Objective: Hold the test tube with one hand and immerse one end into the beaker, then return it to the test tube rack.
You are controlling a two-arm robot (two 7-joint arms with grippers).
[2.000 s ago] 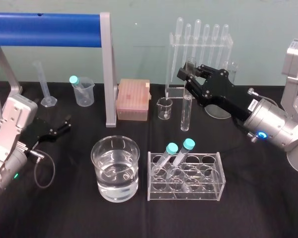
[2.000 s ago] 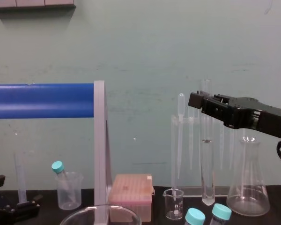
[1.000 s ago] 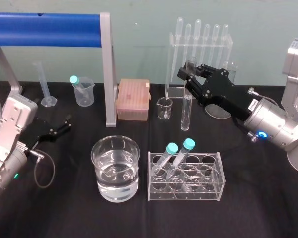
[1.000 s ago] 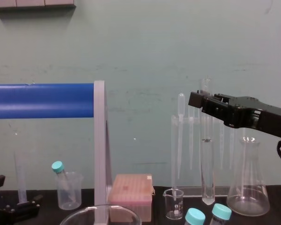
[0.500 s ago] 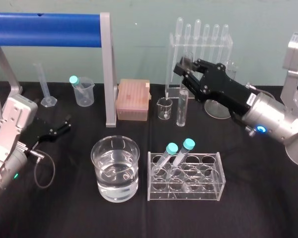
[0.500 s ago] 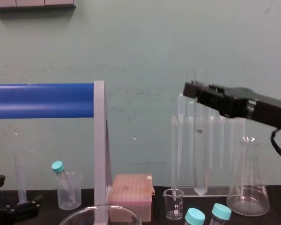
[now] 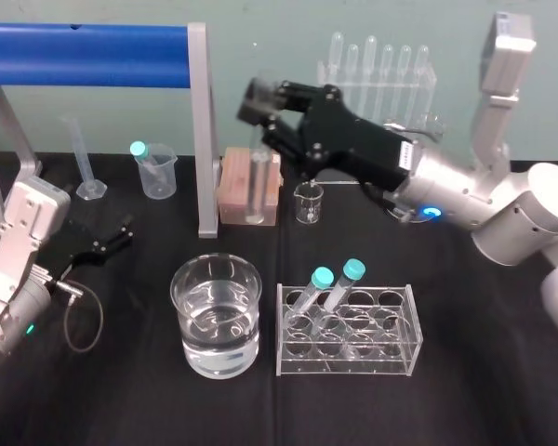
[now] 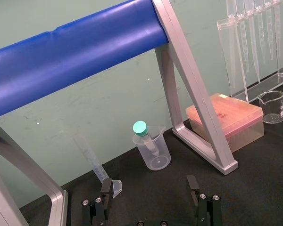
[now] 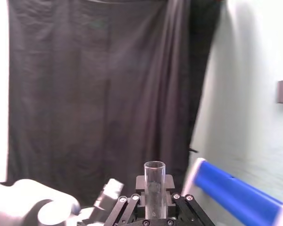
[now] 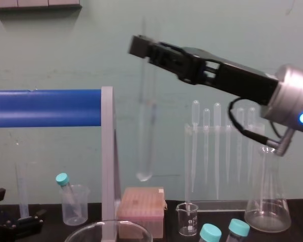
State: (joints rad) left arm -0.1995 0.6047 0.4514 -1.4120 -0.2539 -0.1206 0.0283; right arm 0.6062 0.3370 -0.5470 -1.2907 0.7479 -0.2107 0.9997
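The right gripper (image 7: 265,110) is up in the air over the back of the worktop (image 7: 112,390), reaching across towards the robot's left, and it is closed on the test tube (image 7: 257,182) near the top. The right wrist view shows the tube's open rim (image 9: 154,165) standing up between the black fingers (image 9: 139,181). The tube hangs upright. From the chest view its rounded lower end (image 10: 143,174) is above the pink box (image 10: 140,201) and not touching it. From the head view the tube lines up in front of that pink box (image 7: 232,190).

The beaker (image 7: 251,311), part full of clear water, stands on the worktop nearer the robot than the tube. The tube is not in it. The rack (image 7: 346,360) stands just to the right of the beaker, with two teal-capped tubes (image 7: 322,278) leaning in its back row, and the held tube is well apart from it.

Behind, by the wall, are a clear stand of pipettes (image 7: 377,70), a small glass beaker (image 7: 308,203) and a plastic cup (image 7: 157,173) with a capped tube in it, under a blue bar (image 7: 84,56).

The left gripper (image 7: 112,240) rests low at the left edge of the worktop. Its fingers (image 8: 106,188) are spread apart and hold nothing.
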